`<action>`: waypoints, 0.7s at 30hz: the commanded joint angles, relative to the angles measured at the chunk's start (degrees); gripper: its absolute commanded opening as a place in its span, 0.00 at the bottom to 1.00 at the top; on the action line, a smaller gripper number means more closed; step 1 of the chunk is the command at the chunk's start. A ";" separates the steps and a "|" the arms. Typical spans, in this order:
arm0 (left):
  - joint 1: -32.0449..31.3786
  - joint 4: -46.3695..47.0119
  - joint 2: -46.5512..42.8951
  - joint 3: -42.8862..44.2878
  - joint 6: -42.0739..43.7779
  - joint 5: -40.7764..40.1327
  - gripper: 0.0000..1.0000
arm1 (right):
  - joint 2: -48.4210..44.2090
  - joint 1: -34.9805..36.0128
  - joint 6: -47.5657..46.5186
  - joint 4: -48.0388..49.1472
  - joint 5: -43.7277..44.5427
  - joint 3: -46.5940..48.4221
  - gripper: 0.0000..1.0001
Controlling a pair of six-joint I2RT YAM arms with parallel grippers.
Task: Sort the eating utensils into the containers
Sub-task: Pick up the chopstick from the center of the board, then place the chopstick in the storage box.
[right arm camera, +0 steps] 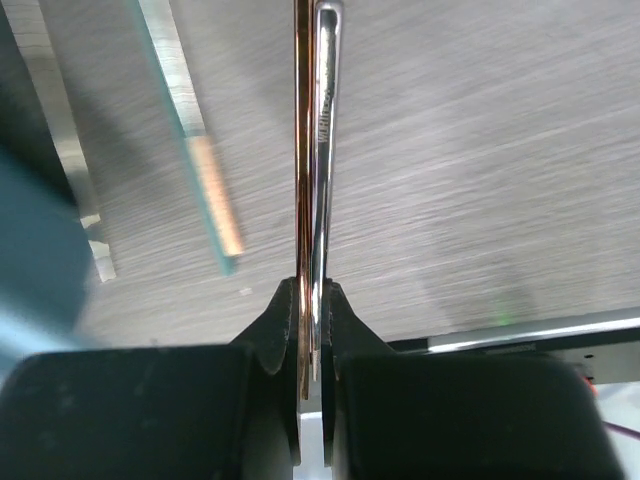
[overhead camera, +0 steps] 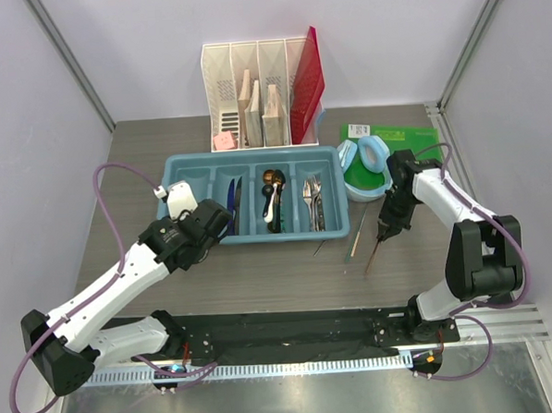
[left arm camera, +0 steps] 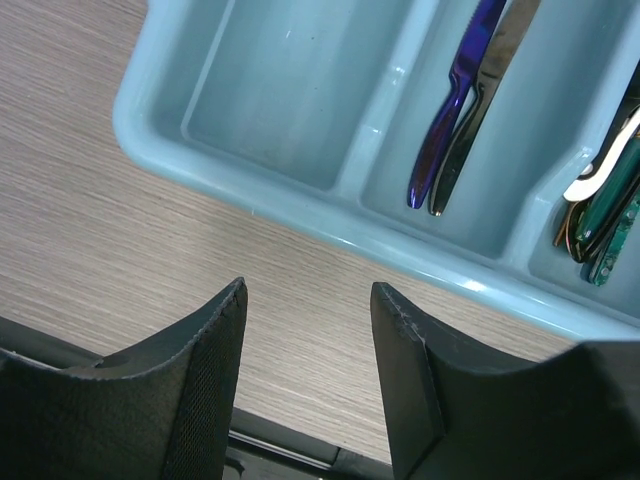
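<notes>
Now the right gripper [overhead camera: 385,229] pinches two thin chopsticks, one brown and one silver, by one end, right of the light blue plastic cutlery tray [overhead camera: 177,165]; being so slender, they may swivel or slip. The left gripper [left arm camera: 308,300] hovers half-open, empty.

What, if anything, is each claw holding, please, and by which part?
The right claw pinches thin chopsticks near one end; the left claw holds nothing.

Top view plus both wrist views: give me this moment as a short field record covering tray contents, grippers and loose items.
tray: light blue cutlery tray, four compartments
leftmost compartment: empty
second: blue knife and dark grey knife
third: dark and gold spoons
fourth: silver forks
left gripper: open, empty, over the table by the tray's near-left corner
right gripper: shut on thin sticks, right of the tray
loose on table: chopsticks
</notes>
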 commanded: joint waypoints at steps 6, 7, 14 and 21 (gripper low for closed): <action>0.19 -1.60 -0.76 1.33 -2.70 -3.70 0.56 | 4.46 14.51 5.59 -6.75 -6.07 24.89 0.01; 0.19 -1.87 -1.37 0.89 -3.05 -4.05 0.56 | 6.04 15.75 6.29 -7.37 -6.24 27.00 0.01; 0.98 -8.01 -5.15 -0.52 -9.20 -6.95 0.55 | 13.86 22.70 8.50 -8.69 -9.93 42.72 0.01; 1.16 -16.80 -6.74 4.75 -16.06 -11.43 0.55 | 27.56 28.50 11.04 -4.83 -13.54 58.55 0.01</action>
